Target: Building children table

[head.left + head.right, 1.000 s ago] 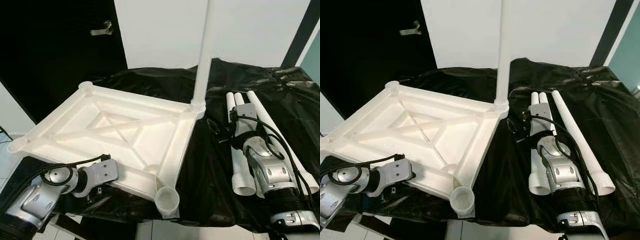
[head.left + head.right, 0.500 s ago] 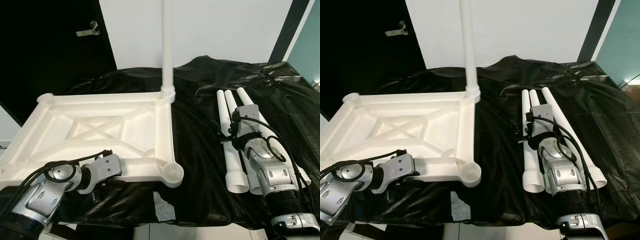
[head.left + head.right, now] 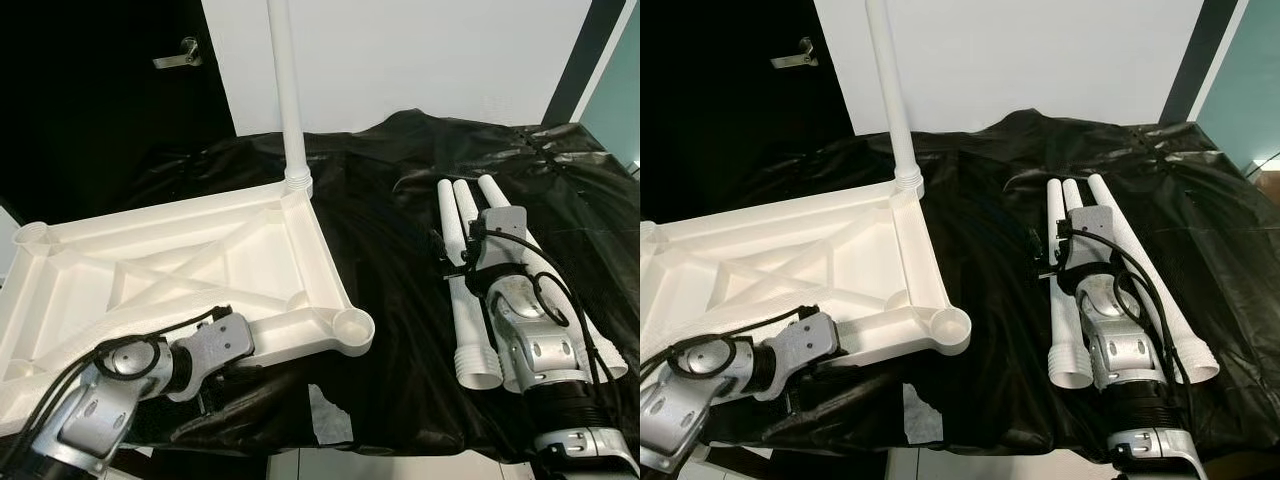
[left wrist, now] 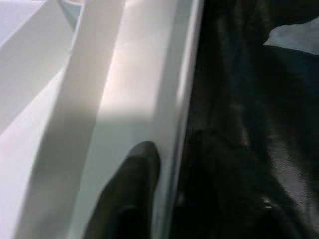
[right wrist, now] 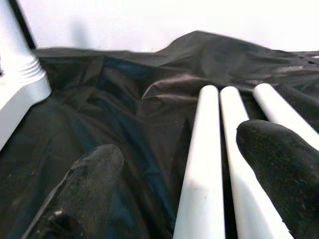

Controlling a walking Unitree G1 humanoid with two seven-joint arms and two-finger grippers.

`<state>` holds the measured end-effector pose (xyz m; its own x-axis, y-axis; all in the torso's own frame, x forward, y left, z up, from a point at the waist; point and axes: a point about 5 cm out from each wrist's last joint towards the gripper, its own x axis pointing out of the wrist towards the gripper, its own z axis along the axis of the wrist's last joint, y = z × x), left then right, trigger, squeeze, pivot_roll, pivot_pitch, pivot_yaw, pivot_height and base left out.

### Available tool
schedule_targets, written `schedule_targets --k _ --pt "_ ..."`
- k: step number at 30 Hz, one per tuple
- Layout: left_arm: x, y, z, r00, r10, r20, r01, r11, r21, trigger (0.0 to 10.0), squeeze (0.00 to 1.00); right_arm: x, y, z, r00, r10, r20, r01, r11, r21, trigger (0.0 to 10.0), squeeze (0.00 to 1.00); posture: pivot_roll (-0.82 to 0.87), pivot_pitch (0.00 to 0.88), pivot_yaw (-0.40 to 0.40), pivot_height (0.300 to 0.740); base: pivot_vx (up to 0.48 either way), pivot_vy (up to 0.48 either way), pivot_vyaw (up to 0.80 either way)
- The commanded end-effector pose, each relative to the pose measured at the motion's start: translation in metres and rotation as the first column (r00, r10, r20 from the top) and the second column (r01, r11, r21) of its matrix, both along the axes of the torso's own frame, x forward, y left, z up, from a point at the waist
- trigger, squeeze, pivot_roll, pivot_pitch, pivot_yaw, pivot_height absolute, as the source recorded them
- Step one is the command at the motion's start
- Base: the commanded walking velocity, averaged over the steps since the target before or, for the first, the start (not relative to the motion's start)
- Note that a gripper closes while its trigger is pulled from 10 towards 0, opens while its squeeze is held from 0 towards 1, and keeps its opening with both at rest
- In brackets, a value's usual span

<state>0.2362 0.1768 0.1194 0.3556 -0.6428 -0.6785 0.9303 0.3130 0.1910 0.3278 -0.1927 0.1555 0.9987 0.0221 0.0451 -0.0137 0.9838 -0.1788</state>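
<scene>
1 white tabletop (image 3: 180,270) lies upside down on black sheet (image 3: 400,300), 1 leg (image 3: 283,90) standing upright in its far corner socket. 3 loose legs (image 3: 462,290) lie side by side, right of it. Left gripper (image 4: 164,199) is clamped on tabletop's near rim. Right gripper (image 5: 184,169) is spread wide over the loose legs, holding nothing.
</scene>
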Motion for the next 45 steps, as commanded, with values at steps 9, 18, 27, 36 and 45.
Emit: schedule_targets --k 9,18,27,36,45 --pt "0.011 -0.018 0.036 0.983 0.089 0.158 -0.045 0.963 -0.265 10.0 0.0 -0.009 -0.019 0.008 0.985 -0.173 0.022 0.171 0.984 0.058 10.0 0.0 0.01 0.0 0.006 0.74 0.0 0.0 0.0" --pt "0.015 -0.036 0.058 0.966 0.107 0.236 0.002 0.907 -0.42 10.0 0.0 -0.018 -0.03 0.003 0.957 -0.282 -0.072 0.289 0.951 0.114 10.0 0.0 -0.01 0.0 0.005 0.74 0.0 0.0 0.0" --pt "0.02 -0.051 0.062 0.956 0.154 0.248 -0.014 0.873 -0.488 10.0 0.0 -0.034 -0.043 -0.007 0.913 -0.36 -0.19 0.383 0.918 0.103 10.0 0.0 -0.02 0.0 0.005 0.74 0.0 0.0 0.0" --pt "0.018 -0.067 0.069 0.961 0.159 0.227 -0.01 0.839 -0.544 10.0 0.0 -0.057 -0.087 -0.012 0.795 -0.551 -0.253 0.574 0.818 0.025 10.0 0.0 -0.04 0.0 0.004 0.74 0.0 0.0 0.0" --pt "0.016 -0.071 0.071 0.959 0.167 0.23 -0.011 0.831 -0.557 10.0 0.0 -0.06 -0.112 -0.012 0.758 -0.562 -0.331 0.599 0.801 0.013 10.0 0.0 -0.04 0.0 0.001 0.74 0.0 0.0 0.0"
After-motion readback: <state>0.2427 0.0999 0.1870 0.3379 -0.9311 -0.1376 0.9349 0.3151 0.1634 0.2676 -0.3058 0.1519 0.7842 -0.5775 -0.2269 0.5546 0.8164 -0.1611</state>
